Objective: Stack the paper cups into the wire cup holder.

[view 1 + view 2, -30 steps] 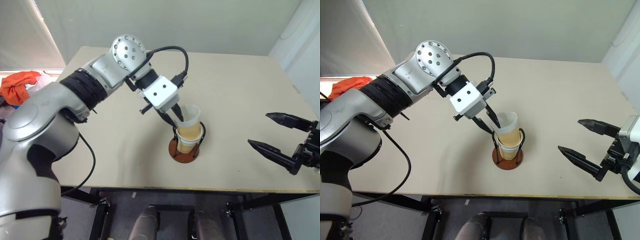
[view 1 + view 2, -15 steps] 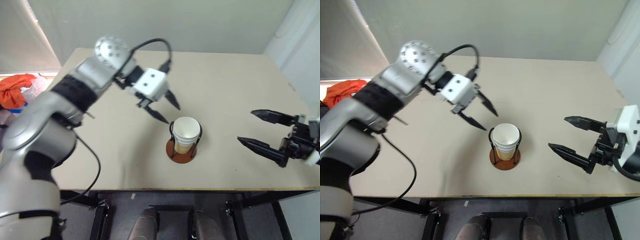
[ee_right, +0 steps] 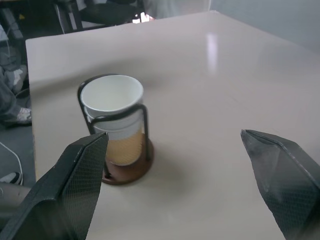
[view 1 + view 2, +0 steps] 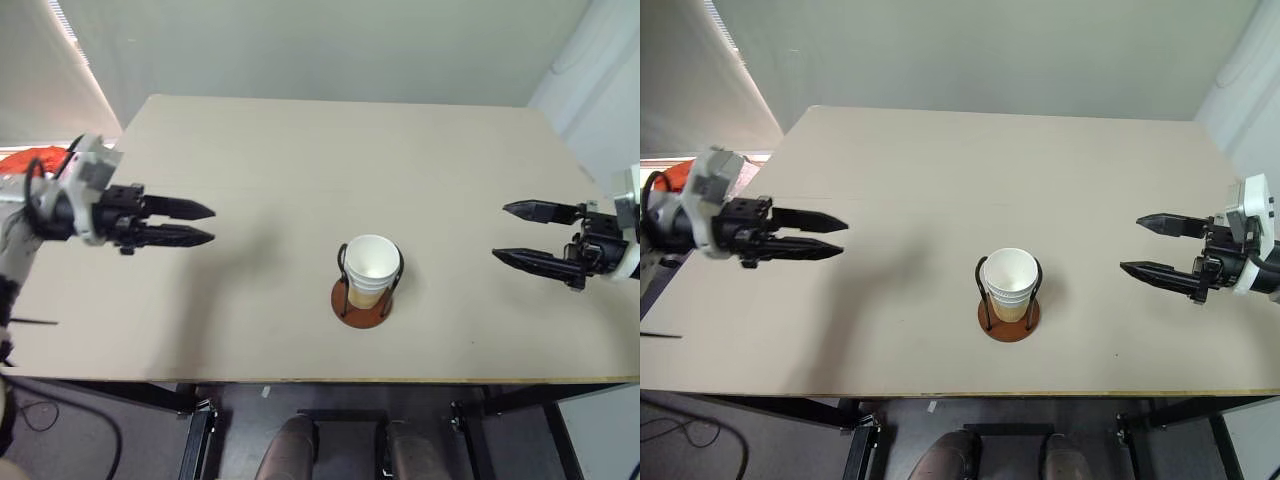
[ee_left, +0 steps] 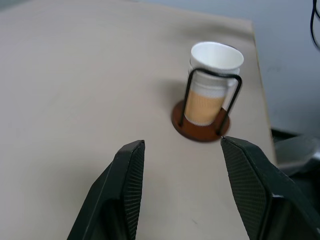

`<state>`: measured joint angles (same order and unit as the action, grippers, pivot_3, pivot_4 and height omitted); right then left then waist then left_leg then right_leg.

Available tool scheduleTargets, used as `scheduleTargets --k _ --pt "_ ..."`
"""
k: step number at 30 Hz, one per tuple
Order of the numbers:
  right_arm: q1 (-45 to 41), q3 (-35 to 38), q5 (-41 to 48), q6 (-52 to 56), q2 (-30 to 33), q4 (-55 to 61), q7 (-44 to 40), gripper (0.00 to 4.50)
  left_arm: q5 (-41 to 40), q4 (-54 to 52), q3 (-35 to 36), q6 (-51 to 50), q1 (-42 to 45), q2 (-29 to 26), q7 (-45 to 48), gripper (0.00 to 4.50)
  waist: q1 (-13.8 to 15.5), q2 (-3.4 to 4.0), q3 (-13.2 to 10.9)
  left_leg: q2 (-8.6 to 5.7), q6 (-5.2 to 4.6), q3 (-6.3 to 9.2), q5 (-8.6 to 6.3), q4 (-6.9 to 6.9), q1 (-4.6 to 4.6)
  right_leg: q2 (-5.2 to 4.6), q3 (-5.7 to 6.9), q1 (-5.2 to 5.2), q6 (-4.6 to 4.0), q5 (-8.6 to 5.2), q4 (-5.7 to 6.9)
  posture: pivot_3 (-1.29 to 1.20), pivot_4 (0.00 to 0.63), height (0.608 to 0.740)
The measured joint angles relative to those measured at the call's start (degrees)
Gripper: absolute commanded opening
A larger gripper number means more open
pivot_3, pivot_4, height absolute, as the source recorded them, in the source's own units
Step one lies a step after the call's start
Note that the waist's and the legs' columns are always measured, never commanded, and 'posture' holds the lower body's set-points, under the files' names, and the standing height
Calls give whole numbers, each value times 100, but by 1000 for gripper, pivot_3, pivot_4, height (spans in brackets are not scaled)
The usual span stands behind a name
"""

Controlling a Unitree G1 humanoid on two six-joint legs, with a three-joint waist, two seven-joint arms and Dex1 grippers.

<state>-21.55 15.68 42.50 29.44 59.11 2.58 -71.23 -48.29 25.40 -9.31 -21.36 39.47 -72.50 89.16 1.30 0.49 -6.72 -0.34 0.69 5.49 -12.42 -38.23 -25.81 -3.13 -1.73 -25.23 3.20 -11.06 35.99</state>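
Head camera, looking down: a pale beige rectangular table (image 4: 300,160) with a single cluster on it, near the front edge at the middle. There the wire cup holder (image 4: 364,300), a round reddish-brown disc base with thin black upright wire loops, stands upright. The tan-yellow tapered paper cups (image 4: 371,268) with white rolled rims sit nested inside it, mouth up, white interior of the top cup showing. Rims of lower cups show just beneath the top one. At the far left edge, off the table, a bit of orange cloth (image 4: 30,160).

The left gripper (image 4: 205,223) hangs over the table's left side, black fingers pointing level toward the holder, well apart from it. Fingers parted by a modest gap, nothing between them. The right gripper (image 4: 508,232) hangs over the right edge, pointing back toward the holder, also well apart. Its fingers are spread wide, nothing in them.

Left wrist camera: two black textured fingers (image 5: 127,185) with a clear gap; between and beyond them the holder with its stacked cups, loops wrapping the stack.

Right wrist camera: wide-spread black fingers (image 3: 75,185) framing the same holder and cups; chair legs and floor beyond the table edge.
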Motion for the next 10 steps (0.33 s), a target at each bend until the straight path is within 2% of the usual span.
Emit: scheduleTargets --k 6,10 --pt "-861 -436 -390 -199 -173 -890 -492 4500 -315 -1133 1931 -798 -1602 -78 -467 2632 -4 -1 0 8 -9 10 6 33 26 1 10 -7 -53 -17 44 0 150 740" --pt "-1136 -615 -587 -275 -262 -1198 -729 4500 -365 -1659 2668 -1126 -2150 -23 -642 2632 -23 0 0 7 -9 10 8 40 52 1 8 -6 -74 -23 85 0 150 740"
